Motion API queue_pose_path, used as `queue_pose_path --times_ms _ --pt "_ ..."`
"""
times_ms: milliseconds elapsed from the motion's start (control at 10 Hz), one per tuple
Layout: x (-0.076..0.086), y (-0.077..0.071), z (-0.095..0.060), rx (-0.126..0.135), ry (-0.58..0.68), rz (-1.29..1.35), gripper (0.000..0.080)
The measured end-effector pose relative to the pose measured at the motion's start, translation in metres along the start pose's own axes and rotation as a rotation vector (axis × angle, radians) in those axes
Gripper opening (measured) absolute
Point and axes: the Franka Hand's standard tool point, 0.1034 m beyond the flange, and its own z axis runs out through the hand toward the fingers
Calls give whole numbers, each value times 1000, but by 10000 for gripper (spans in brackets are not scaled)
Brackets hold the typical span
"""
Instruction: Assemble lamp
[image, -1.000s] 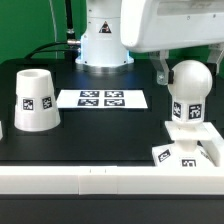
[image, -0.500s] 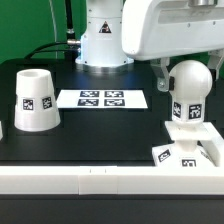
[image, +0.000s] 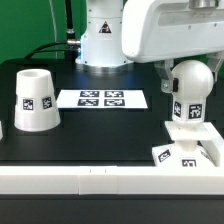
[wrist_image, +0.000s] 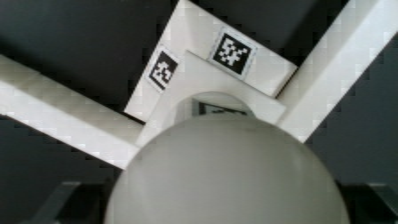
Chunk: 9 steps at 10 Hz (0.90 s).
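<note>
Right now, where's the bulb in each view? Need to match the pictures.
Exterior view: the bulb stands upright at the exterior view's right, close to the tagged base.
Wrist view: the bulb is seen close up from above, its round head filling the foreground.
Shared landmark: the base, visible beyond the bulb's head.

Glossy white arm (image: 165, 30) w/ rounded shells, dark joint seams, round pedestal (image: 100, 50).

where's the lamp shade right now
The shade stands on the exterior view's left, apart from the marker board beside it. The bulb is far across on the exterior view's right.
</note>
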Motion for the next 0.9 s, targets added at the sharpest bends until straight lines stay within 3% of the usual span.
queue_pose_path --times_ms 200,500,900 --pt "0 -1 0 4 1 62 576" --pt "1 -1 1 40 11 388 577" --pt "3 -1 1 46 12 811 577"
